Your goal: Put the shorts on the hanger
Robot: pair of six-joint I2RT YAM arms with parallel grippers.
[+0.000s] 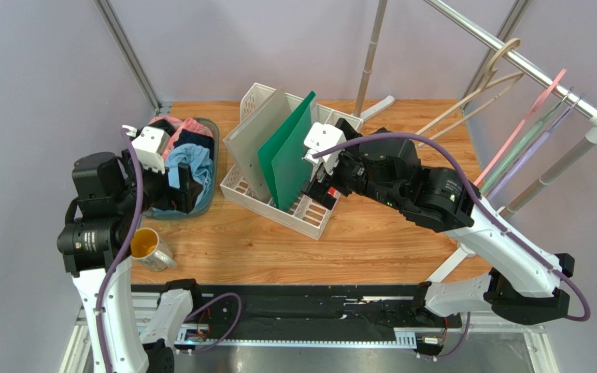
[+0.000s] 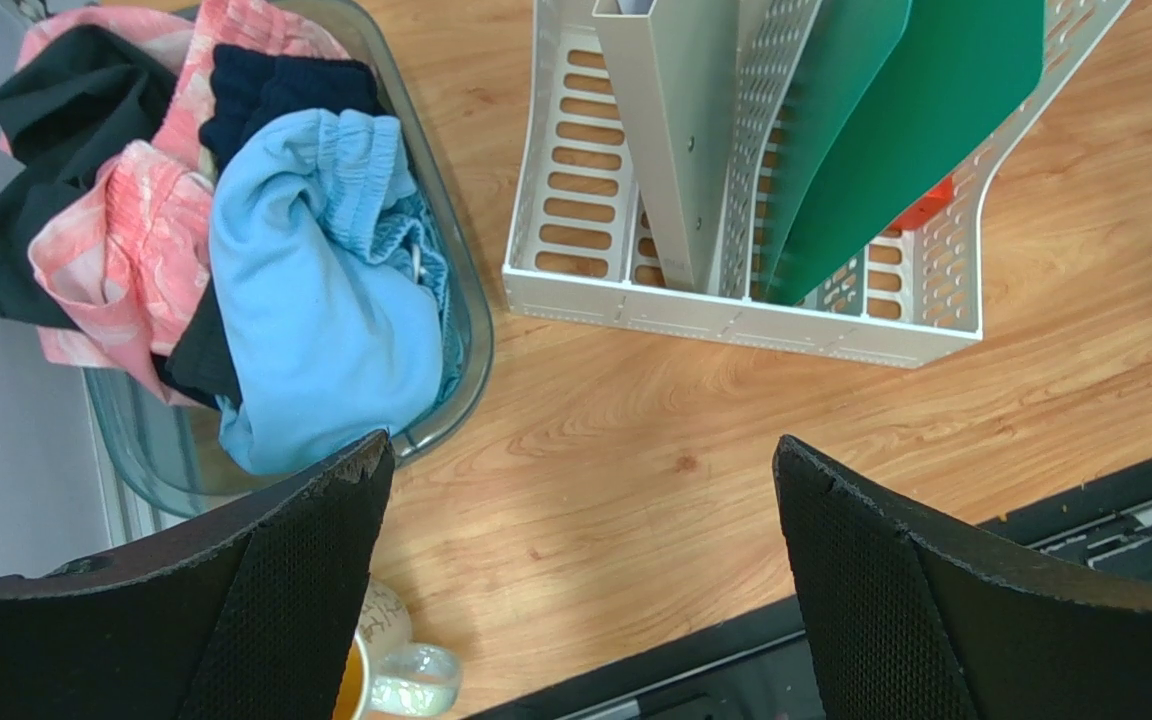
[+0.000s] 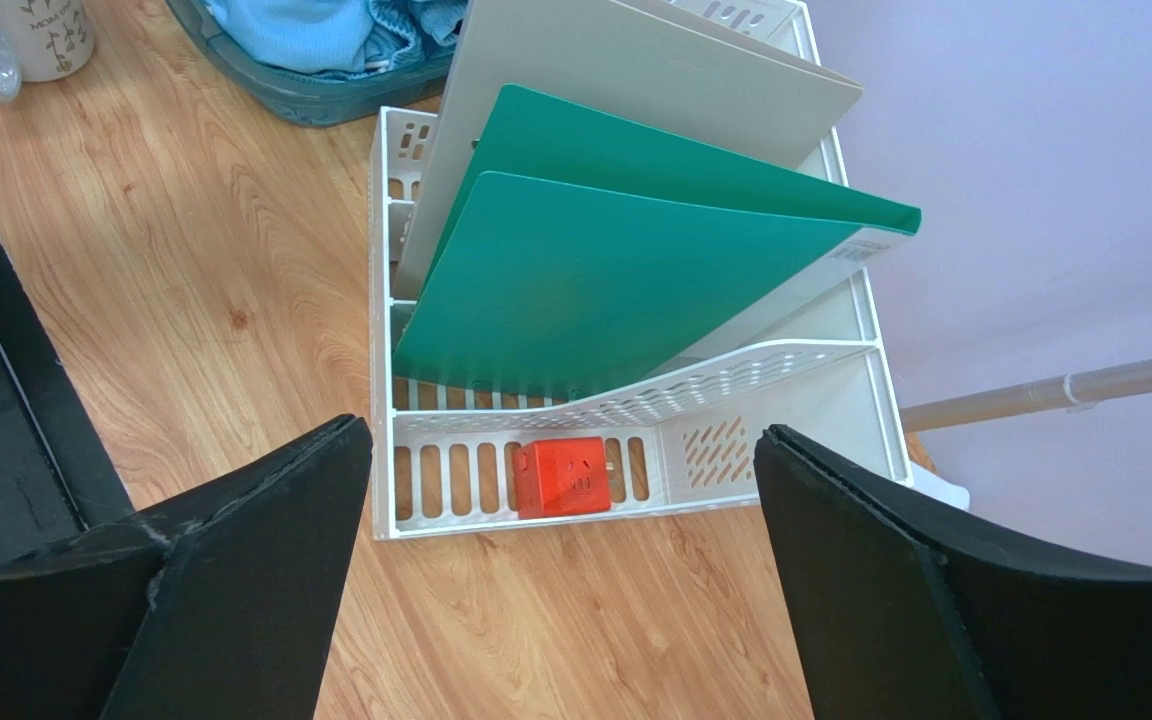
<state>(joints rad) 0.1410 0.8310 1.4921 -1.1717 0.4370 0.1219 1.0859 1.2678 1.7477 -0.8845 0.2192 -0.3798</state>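
The shorts (image 2: 319, 285) lie bunched on top of the heap in the basket (image 2: 470, 323) at the table's left side. They rest against a pink cloth (image 2: 102, 248) and dark garments (image 2: 64, 113), and one end droops toward the basket's near rim. The hanger (image 1: 493, 59) hangs by its hook on the rail (image 1: 465, 25) at the far right, well apart from the shorts, with thin pink, green and purple hangers just beside it.

Your left gripper (image 2: 582, 465) is spread wide and holds nothing. It hovers over bare wood near the basket, with one finger (image 2: 297, 555) close by the shorts' low end. Your right gripper (image 3: 560, 443) is also released and empty, and it sits above the white rack (image 3: 387, 300). That rack holds a grey folder (image 3: 642, 68) and green folders (image 3: 612, 285), with a small red block (image 3: 563, 477) in its near slot.

The mug (image 3: 26, 38) near the left arm carries dark print, too small for you to read.
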